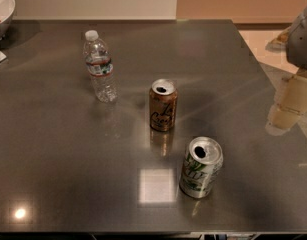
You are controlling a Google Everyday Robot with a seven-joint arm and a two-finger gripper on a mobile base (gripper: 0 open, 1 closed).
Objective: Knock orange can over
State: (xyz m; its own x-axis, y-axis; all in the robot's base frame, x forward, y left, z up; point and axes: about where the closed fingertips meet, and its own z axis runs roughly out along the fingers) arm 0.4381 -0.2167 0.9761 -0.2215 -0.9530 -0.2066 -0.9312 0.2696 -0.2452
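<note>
The orange can (163,105) stands upright near the middle of the grey table (68,149). It has orange-brown sides, dark cursive lettering and an opened silver top. My gripper (286,106) is a pale shape at the right edge of the view, hanging below the grey arm (301,36). It is well to the right of the orange can and does not touch it.
A white-and-green can (201,168) stands upright in front and to the right of the orange can. A clear water bottle (99,66) stands upright behind and to its left. A white bowl (0,11) sits at the far left corner.
</note>
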